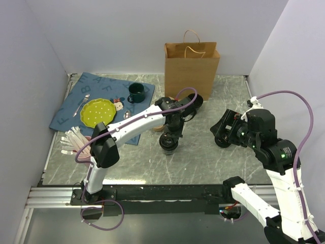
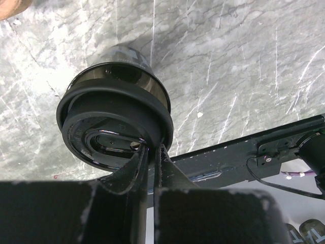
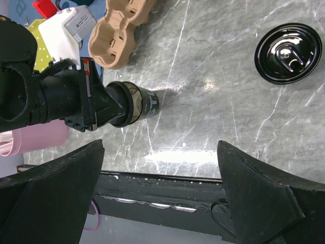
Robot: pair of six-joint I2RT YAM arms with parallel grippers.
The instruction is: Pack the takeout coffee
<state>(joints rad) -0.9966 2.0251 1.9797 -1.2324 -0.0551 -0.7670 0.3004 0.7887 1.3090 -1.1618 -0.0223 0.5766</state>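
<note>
The takeout coffee [image 1: 168, 144] is a small clear plastic cup with a round black lid, standing upright on the marble table near the middle. In the left wrist view the takeout coffee [image 2: 114, 122] fills the upper left. My left gripper [image 2: 151, 149] pinches the near rim of its lid, with one finger inside the rim and one outside. From above, the left gripper [image 1: 170, 133] sits right over the cup. My right gripper [image 3: 161, 152] is wide open and holds nothing. The right gripper [image 1: 222, 134] hovers to the right of the cup, apart from it.
A brown paper bag [image 1: 192, 68] stands open at the back. A loose black lid [image 3: 288, 53] lies on the table. A cardboard cup carrier [image 3: 119, 30] lies behind the cup. On the left sit a blue mat [image 1: 71, 109], green plate [image 1: 97, 112], green mug [image 1: 136, 92] and pink straw cup [image 1: 76, 140].
</note>
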